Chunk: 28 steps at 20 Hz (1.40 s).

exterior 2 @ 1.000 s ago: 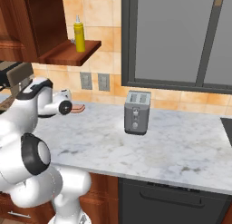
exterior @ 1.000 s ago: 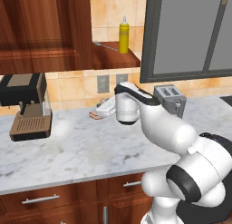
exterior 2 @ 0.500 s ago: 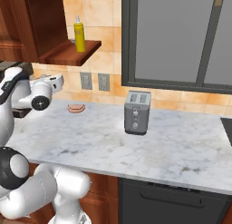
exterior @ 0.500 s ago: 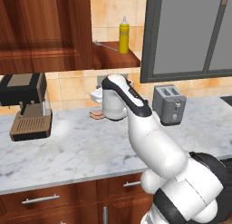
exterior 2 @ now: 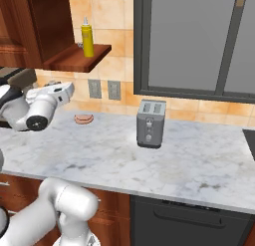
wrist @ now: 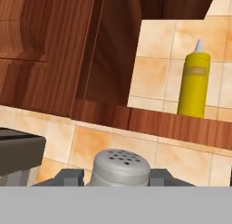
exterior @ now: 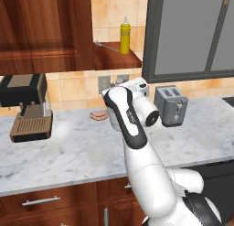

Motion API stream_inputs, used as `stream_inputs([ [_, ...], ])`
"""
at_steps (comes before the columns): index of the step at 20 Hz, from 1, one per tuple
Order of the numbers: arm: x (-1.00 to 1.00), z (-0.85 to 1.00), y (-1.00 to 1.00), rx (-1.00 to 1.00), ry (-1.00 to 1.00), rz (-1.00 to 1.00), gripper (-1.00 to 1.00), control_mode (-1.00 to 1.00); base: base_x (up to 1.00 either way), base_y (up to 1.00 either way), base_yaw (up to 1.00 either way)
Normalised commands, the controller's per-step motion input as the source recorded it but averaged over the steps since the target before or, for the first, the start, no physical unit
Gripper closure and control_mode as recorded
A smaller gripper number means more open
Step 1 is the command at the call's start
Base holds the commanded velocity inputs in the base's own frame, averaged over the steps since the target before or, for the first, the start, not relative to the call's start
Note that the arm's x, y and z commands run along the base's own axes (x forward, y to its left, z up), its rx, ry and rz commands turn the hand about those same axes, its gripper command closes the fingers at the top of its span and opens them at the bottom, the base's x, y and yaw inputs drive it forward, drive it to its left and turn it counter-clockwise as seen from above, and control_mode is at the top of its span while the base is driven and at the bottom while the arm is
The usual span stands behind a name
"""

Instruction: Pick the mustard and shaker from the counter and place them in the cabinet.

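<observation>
The grey shaker, with its holed silvery top, sits between my dark fingertips, and my gripper is shut on it. The yellow mustard stands upright on the cabinet shelf, up and to the right of the shaker. In the left base view the mustard is on the cabinet's shelf, and my white hand hangs just below that shelf, above the marble counter. From the right, the hand is below and left of the mustard.
A silver toaster stands on the counter to the right of my arm. A coffee machine is at the left and a pink food piece lies by the wall. The cabinet's closed door hangs left of the shelf.
My hand has risen from low over the counter near the pink food piece to just below the shelf, and now points at the cabinet. The mustard has not moved.
</observation>
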Motion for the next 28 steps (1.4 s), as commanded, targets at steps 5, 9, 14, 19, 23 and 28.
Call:
stream_inputs([
  [5,-0.52,0.49,-0.53,0.00,0.07,-0.01,1.00,-1.00,0.00,0.00,0.00],
  [9,-0.40,0.94,-0.37,0.03,0.04,-0.01,1.00,-1.00,0.00,0.00,0.00],
  [14,-0.46,0.82,-0.22,0.05,0.00,0.00,1.00,-1.00,0.00,0.00,0.00],
  [19,-0.33,0.51,-0.08,0.11,-0.01,0.00,1.00,-1.00,0.00,0.00,0.00],
  [23,-0.03,0.14,0.05,0.05,-0.10,0.00,1.00,-1.00,0.00,0.00,0.00],
  [28,0.05,0.13,0.24,0.02,-0.08,0.00,1.00,-1.00,0.00,0.00,0.00],
])
